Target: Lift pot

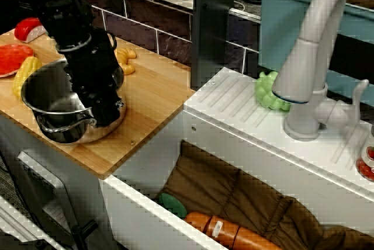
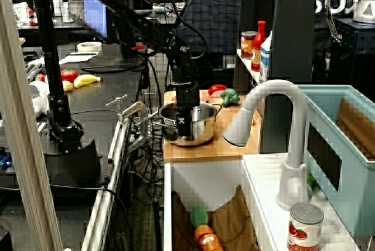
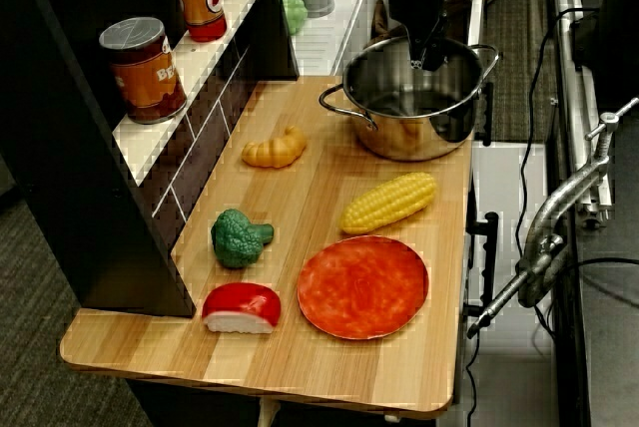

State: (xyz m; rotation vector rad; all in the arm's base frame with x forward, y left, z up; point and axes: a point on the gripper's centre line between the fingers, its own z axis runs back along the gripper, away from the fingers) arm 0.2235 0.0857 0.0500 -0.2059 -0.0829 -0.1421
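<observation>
The shiny steel pot (image 1: 47, 95) stands near the front edge of the wooden board (image 1: 158, 95), with no lid and its two wire handles showing. It also shows in the side view (image 2: 199, 125) and the overhead view (image 3: 414, 128). My black gripper (image 1: 105, 113) comes down from above onto the pot's rim on the sink side. One finger is inside the pot and one outside, closed on the wall (image 3: 429, 56). The pot's base appears to rest on the board. The gripper also shows in the side view (image 2: 184, 128).
On the board lie a toy corn (image 3: 389, 201), an orange plate (image 3: 362, 285), broccoli (image 3: 240, 237), a croissant (image 3: 277, 150) and a red-and-white piece (image 3: 242, 307). A brick backsplash with a can-bearing shelf (image 3: 190, 78) borders the board. The sink and grey faucet (image 1: 310, 57) lie beyond the pot.
</observation>
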